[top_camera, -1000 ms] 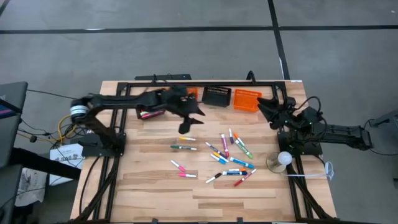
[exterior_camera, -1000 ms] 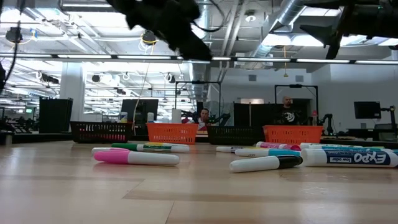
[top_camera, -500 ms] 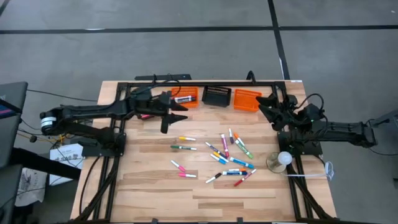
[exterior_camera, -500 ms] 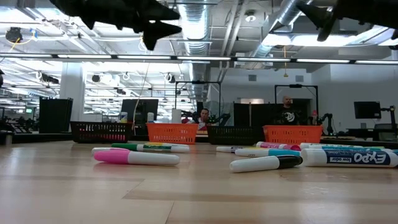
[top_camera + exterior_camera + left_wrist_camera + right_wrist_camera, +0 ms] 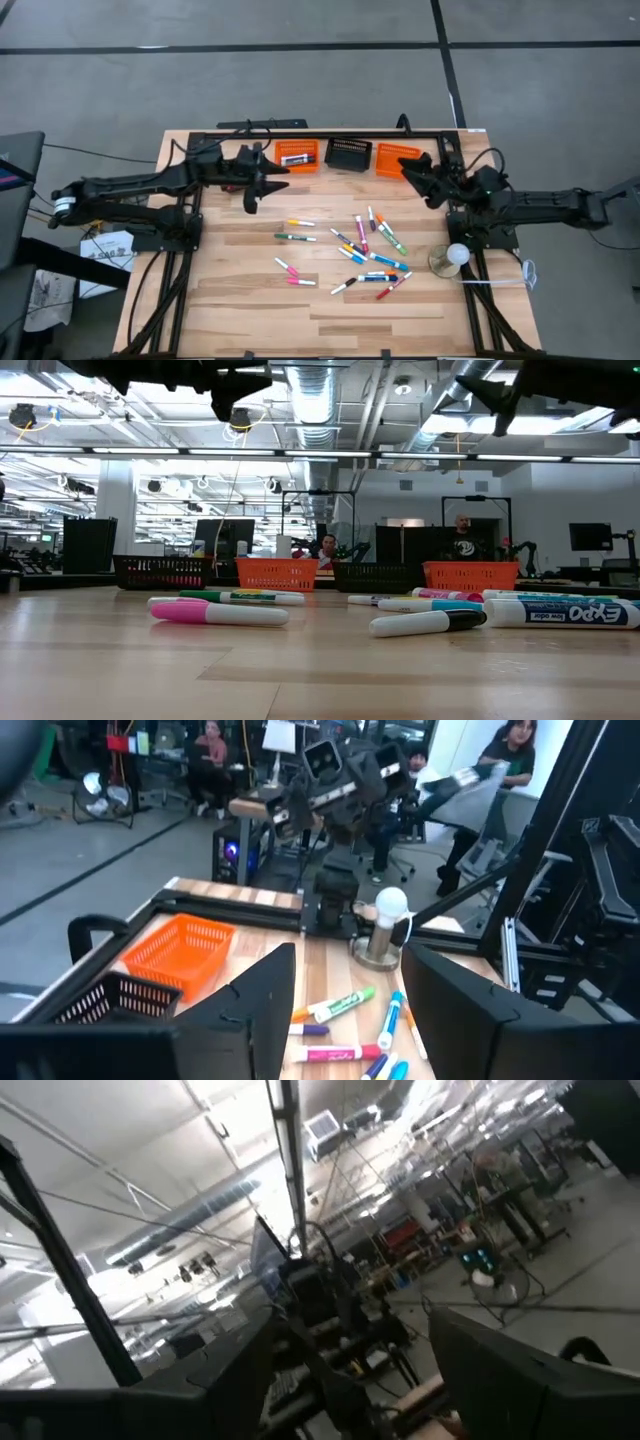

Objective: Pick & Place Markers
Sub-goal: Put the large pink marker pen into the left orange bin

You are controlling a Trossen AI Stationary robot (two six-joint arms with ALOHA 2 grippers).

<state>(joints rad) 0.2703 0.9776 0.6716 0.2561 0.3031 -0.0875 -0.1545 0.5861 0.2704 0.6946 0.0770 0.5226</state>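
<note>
Roughly twenty short capped markers [image 5: 362,250] in pink, green, blue, orange and white lie scattered over the centre and lower right of the pale wooden table [image 5: 250,310] in the high view, none of them held. One more, a dark marker with a white label [image 5: 295,159], rests inside the left orange slatted basket [image 5: 298,155] at the top edge. Beside it sits a black slatted basket [image 5: 349,154], then another orange slatted basket [image 5: 397,160].

Left gripper [image 5: 252,198] hangs above the table at upper left of centre, just below that left basket, fingers spread apart and empty; its wrist camera looks between them at a green-capped marker [image 5: 335,1006]. Right gripper [image 5: 412,176] hovers at upper right beside the right orange basket, fingers parted too, carrying nothing. A round white bulb on a metal base [image 5: 455,256] stands near the table's right edge.
</note>
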